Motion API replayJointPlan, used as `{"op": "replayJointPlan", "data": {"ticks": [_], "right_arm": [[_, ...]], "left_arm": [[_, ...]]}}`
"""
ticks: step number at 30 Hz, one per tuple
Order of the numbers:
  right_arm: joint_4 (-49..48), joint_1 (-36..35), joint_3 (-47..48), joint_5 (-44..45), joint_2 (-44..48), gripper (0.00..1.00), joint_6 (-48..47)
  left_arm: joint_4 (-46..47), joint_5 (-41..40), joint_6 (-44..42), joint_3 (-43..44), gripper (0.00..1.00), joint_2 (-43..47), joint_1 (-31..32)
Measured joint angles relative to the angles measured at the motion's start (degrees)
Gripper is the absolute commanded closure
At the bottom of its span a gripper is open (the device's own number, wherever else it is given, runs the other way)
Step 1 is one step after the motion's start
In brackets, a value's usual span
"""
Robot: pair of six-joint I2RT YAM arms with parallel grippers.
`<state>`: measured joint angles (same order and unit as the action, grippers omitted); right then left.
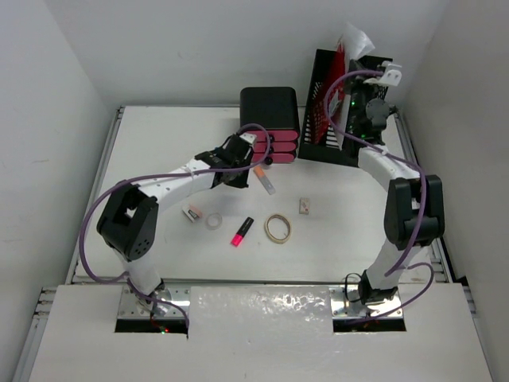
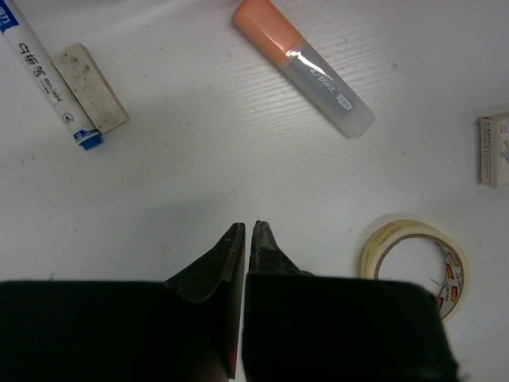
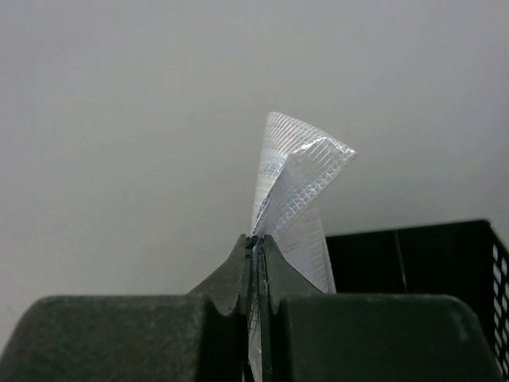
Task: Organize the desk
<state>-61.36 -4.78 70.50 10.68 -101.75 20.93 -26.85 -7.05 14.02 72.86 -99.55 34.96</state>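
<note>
While my right gripper [image 3: 254, 239] nips the mesh [image 3: 294, 183] edge over the one-o'clock basket [image 3: 413, 255], I fear it slipping; the left gripper [image 2: 242, 231] is closed and empty.

Top: high, down on desk [image 1: 159, 143]. Left wrist: close, downward, shares tape roll [image 2: 413, 267]. Right wrist: close, facing wall [image 3: 119, 119].

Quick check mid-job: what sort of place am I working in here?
Probably a lab cell staged as an office workspace: white desk boxed in by blank walls, loose stationery like a pink highlighter and tape roll, and a black mesh file tray.
</note>
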Motion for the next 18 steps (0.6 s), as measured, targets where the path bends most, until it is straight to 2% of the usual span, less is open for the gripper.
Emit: {"op": "replayJointPlan", "data": {"ticks": [2,3,4,6,7,9,10,13,18], "right_arm": [[-0.76,-0.96,-2.67,0.33,0.26,1.0,-0.5],[-0.66,-1.38,-4.26,0.66,0.59,0.93,-0.81],[-0.24,-1.73,-5.95,0.94,1.05,0.69,-0.94],[1.79,-2.1,-8.41,1.25,2.47,0.64,-1.81],[2.34,-2.14,-8.81,1.22,2.91,0.51,-2.36],[4.66,-2.19,-9.31,1.33,5.42,0.43,-3.76],[5.2,-2.19,-9.31,1.38,6.67,0.35,-4.74],[6.84,-2.19,-8.28,1.84,10.01,0.34,-7.43],[12.79,-2.19,-0.37,1.79,11.19,0.28,-11.61]], "left_arm": [[0.0,0.24,0.0,0.02,1.0,0.0,-0.26],[0.0,0.28,0.0,0.02,1.0,0.0,-0.42],[0.02,0.39,0.0,0.02,1.0,0.0,-0.59],[0.09,0.63,0.0,0.02,1.0,0.0,-0.92],[0.09,0.7,0.0,0.02,1.0,0.0,-1.05],[0.13,1.05,0.0,0.02,1.0,0.0,-1.33],[0.17,1.27,0.0,0.02,1.0,0.0,-1.44],[0.39,1.86,-0.02,0.02,1.0,0.0,-1.66],[0.96,2.38,-0.02,0.0,1.0,0.0,-1.7]]}}
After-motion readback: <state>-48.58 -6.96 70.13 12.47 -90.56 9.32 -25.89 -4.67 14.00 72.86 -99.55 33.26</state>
